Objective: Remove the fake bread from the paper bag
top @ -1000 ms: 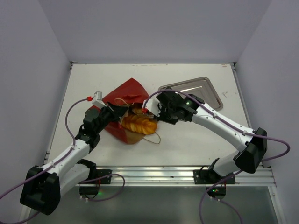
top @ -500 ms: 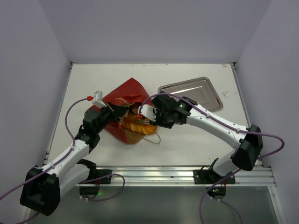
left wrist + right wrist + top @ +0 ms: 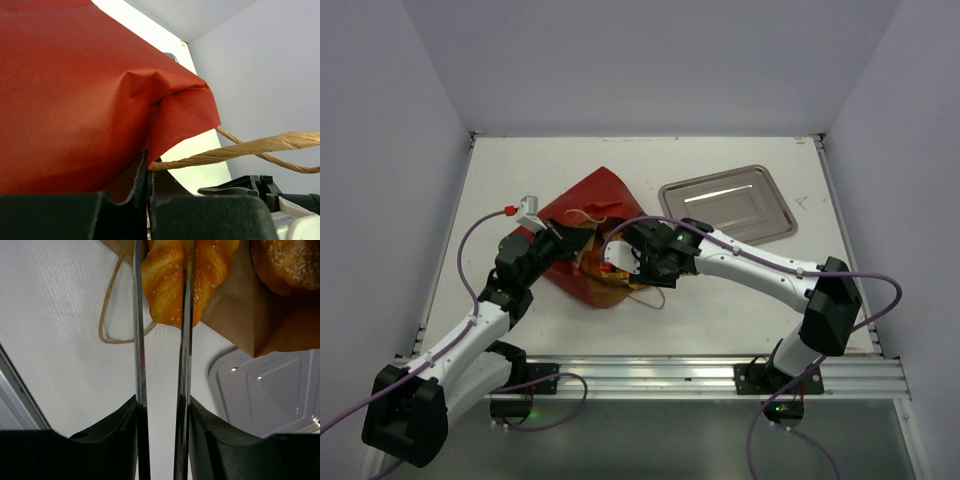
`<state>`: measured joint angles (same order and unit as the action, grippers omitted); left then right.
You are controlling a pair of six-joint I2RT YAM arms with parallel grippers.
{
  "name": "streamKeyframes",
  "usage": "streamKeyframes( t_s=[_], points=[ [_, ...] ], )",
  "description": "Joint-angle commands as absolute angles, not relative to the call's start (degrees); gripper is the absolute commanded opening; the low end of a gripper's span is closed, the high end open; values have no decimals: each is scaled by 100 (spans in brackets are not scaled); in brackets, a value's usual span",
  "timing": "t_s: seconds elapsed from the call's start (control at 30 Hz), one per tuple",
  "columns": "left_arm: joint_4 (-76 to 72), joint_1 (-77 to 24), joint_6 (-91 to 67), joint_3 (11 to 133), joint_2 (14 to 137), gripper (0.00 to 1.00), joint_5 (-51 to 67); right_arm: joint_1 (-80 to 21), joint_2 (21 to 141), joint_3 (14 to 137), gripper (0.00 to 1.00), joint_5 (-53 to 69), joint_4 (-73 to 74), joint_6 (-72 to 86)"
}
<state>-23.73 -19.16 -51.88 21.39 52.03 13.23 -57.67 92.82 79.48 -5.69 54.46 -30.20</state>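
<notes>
Top external view: a white table (image 3: 520, 170) between pale walls. Both arms reach to the bag, which lies left of the middle.
Left gripper (image 3: 557, 247): closed on the near left edge of the bag's mouth. In the left wrist view its black fingers (image 3: 75, 215) meet, with red paper pinched between them.
Paper bag (image 3: 595, 195): dark red outside and creased, lying on its side with the mouth turned to the near right. The brown inner paper (image 3: 235, 315) shows at the mouth.
String handle (image 3: 250, 146): thin twisted cord that comes out beside the left gripper and runs to the right.
Handle loop (image 3: 107, 315): lies flat on the table, just beside the bag's mouth.
Fake bread (image 3: 210, 265): in the mouth of the paper bag, on the brown inner paper.
Braided loaf (image 3: 162, 280): glossy golden-orange; its end shows against the white table.
Bun (image 3: 285, 262): darker orange with pale grains on top, just beside the loaf and deeper in the bag.
Right gripper (image 3: 618, 262): at the bag's mouth, over the braided loaf, with the jaws parted by a narrow gap. One thin metal finger (image 3: 140, 340) runs along the side of the loaf and the other crosses in front of it. The tips are cut off from the right wrist view, so contact with the loaf cannot be told.
Metal tray (image 3: 730, 205): shiny and rectangular, on the table to the right of the bag, apart from it.
</notes>
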Motion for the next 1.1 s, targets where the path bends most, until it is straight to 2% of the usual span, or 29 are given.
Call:
streamKeyframes(
  t_s=[0.0,0.2,0.83,0.97,1.07],
  points=[
    [-2452,-1942,-5186,2127,5089,0,1424,-5836,9281,8121,43,-975,5238,-2936],
    [-2514,-1942,-5265,2101,5036,0,1354,-5950,9360,8086,47,-1160,5194,-2892],
    [-2637,-1951,-5651,2065,4729,0,1239,-6047,9914,8244,48,-1424,5422,-2540],
    [-2619,-1951,-5678,2065,4658,0,1213,-6152,10063,8297,46,-1380,5475,-2523],
    [-2610,-1951,-5669,2074,4658,0,1213,-6170,10195,8341,36,-1327,5554,-2522]
  ],
)
